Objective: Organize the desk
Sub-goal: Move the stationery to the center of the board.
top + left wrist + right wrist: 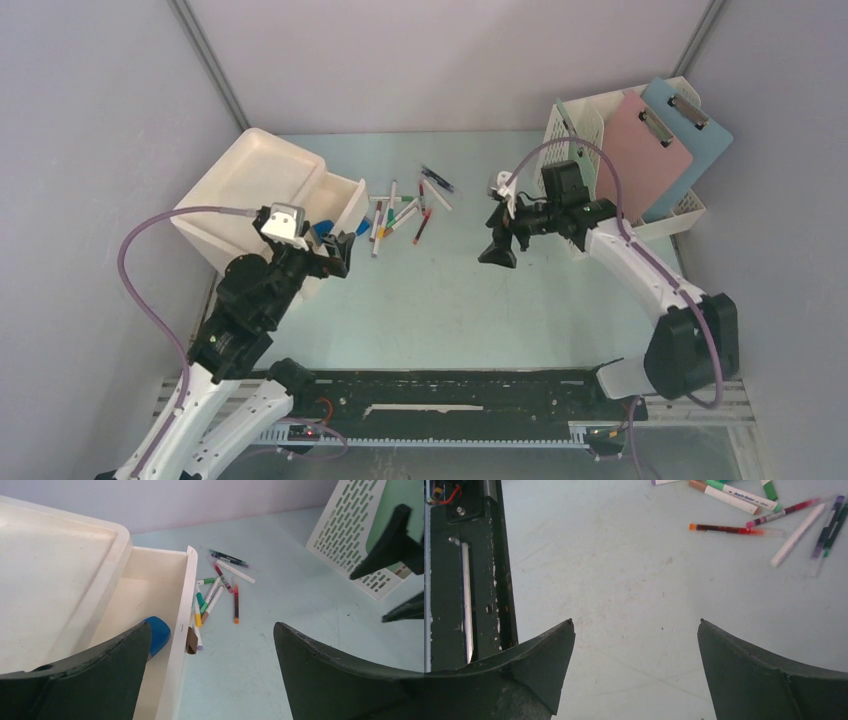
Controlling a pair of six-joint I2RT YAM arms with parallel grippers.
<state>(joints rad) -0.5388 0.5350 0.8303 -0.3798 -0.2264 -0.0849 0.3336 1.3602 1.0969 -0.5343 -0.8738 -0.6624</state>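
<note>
Left tool (pixel 210 628) half-hides blue cap (pixel 159 633), perhaps.

On the surface (pixel 450 300), a box (pixel 265 165) sits at the back left. Its drawer (pixel 345 203) stands open toward the right, with a small object (pixel 159 632) inside. Pens (pixel 405 212) lie scattered just right of the drawer. A file rack (pixel 572 118) stands at the back right, holding three clipboards (pixel 650 150). A rail (pixel 450 392) runs along the front edge.
</note>
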